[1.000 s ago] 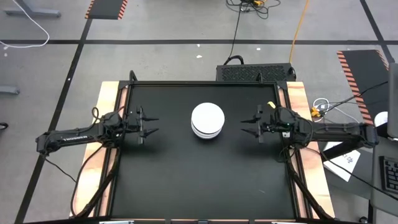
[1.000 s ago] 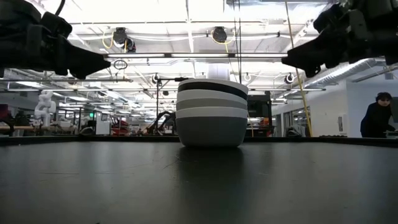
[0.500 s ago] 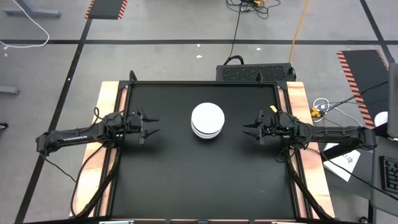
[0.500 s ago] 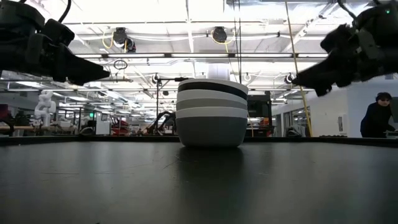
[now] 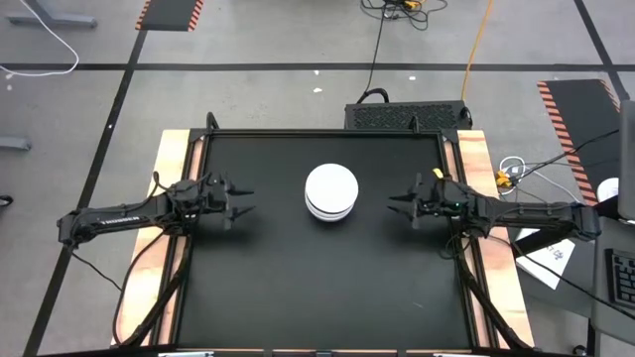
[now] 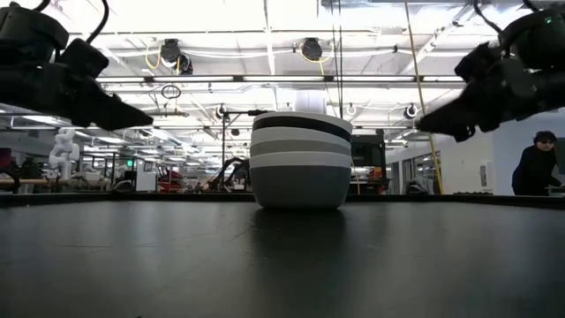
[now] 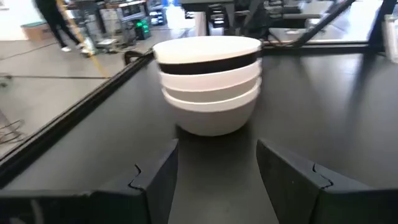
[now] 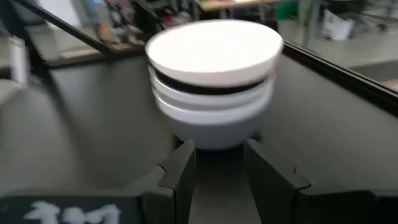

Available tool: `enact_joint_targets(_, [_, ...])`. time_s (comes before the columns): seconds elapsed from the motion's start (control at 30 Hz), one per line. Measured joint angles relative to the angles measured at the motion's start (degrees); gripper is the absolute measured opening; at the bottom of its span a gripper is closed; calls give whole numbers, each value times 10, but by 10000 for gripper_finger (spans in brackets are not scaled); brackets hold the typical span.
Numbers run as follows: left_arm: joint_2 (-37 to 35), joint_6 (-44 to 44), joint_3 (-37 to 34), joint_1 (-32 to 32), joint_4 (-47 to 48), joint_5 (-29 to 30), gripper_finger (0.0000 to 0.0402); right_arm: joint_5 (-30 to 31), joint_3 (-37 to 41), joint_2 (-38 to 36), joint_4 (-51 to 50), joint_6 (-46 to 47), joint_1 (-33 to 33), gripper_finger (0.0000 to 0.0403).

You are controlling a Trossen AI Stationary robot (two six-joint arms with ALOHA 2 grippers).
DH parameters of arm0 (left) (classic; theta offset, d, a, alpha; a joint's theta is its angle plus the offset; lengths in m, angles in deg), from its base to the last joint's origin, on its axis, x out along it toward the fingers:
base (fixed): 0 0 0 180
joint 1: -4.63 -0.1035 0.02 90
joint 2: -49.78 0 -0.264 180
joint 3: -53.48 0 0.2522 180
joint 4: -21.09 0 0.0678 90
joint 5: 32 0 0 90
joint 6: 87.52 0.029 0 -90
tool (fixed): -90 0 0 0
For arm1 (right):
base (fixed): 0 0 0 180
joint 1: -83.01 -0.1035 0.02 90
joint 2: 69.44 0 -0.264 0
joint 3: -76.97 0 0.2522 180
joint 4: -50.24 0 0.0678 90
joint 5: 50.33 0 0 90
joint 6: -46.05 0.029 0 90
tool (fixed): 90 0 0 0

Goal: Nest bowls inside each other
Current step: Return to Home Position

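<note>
- Stack of bowls [image 5: 330, 191] sits near the middle of the black surface [image 5: 298, 288], a little toward the far edge, nested one in another and upright.
- Low view, stack [image 6: 300, 159] bottom to top: grey bowl at the base, paler rims above it, a black band, a white bowl on top. The exact count of rims is hard to settle, since the lower ones blur together in tone.
- Left gripper [image 5: 241, 199] hangs over the surface's left part, pointing at the stack and well apart from it. Its fingers [image 7: 155, 180] are spread wide with nothing between them; the stack [image 7: 210, 81] shows beyond the gap.
- Right gripper [image 5: 395, 205] hangs over the right part, opposite the other, also aimed at the stack and clear of it. Its fingers [image 8: 180, 171] are parted, more narrowly, and hold nothing; the stack [image 8: 214, 81] shows ahead of them.
- Low view: both grippers are raised off the surface, about level with the top of the stack, one to either side.
- A person [image 6: 536, 163] in dark clothing stands in the room behind, at the far right.
</note>
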Motion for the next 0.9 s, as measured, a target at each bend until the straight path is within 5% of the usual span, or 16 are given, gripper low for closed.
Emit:
enact_joint_targets(0.33, [0, 47, 0, 0, -26, 29, 218, 45, 1, 0, -32, -29, 0, 127])
enact_joint_targets(0.47, [0, 35, 0, 0, -40, -3, 218, 35, 1, 4, -24, -46, 0, 127])
enact_joint_targets(0.67, [0, 23, 0, 0, -32, -93, 218, -74, 2, 25, 24, -48, -13, 127])
enact_joint_targets(0.9, [0, 24, 0, 0, -27, -109, 218, -44, 2, 59, 49, -28, -77, 127])
